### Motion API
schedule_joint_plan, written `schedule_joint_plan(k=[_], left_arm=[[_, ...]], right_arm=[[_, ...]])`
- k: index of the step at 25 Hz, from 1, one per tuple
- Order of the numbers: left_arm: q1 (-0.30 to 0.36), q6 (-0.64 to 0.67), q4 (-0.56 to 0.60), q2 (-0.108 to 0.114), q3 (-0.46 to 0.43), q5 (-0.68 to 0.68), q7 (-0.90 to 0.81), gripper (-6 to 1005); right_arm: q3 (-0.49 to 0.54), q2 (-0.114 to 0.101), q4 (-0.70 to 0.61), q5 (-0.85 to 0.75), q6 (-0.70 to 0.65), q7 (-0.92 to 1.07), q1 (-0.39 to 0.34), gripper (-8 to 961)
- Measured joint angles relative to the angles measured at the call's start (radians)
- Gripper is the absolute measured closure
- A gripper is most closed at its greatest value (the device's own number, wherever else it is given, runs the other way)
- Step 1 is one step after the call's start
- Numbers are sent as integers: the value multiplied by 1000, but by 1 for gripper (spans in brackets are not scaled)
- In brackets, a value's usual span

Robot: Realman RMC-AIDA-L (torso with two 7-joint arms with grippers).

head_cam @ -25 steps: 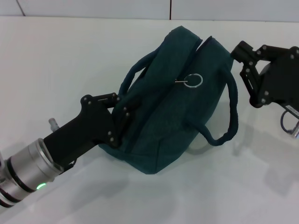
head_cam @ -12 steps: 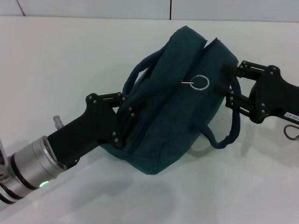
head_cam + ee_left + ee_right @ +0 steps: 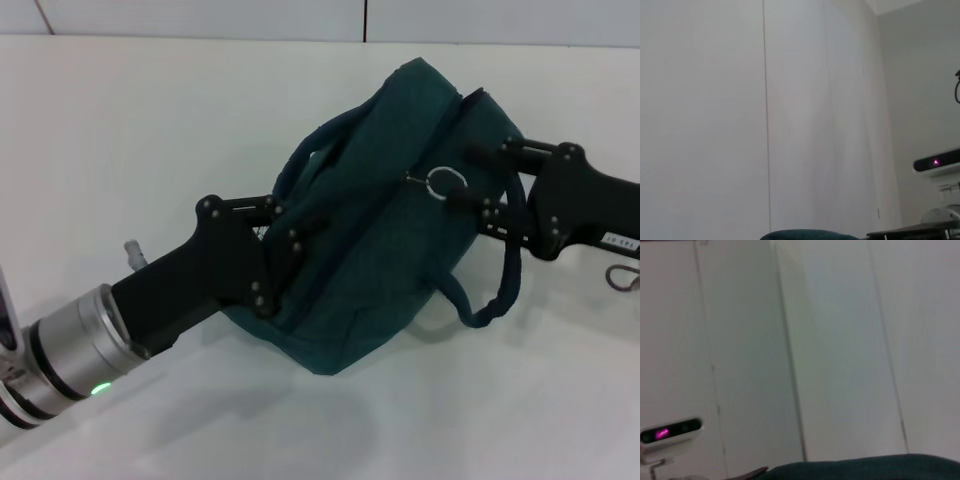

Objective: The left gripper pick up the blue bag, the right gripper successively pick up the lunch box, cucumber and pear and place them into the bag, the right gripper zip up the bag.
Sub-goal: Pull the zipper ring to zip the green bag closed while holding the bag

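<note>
The left gripper, jaws clenched on the blue bag's near end, steadies it while the right gripper opens its jaws beside the zipper's ring pull.

Standing upright: the blue bag, dark teal fabric, zipper closed. Showing two loop handles, one drooping beside it. Resting against the zipper line: the metal ring pull.

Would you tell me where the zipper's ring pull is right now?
In the head view, the ring pull lies atop the blue bag, right of centre, at the right gripper.
</note>
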Motion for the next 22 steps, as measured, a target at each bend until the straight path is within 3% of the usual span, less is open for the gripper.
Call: schedule_joint_plan(k=[22], left_arm=[[-11,-6,-6,-7,0,16,26,945]], right_arm=[[26,-3,-70,-197,6,125,35,426]])
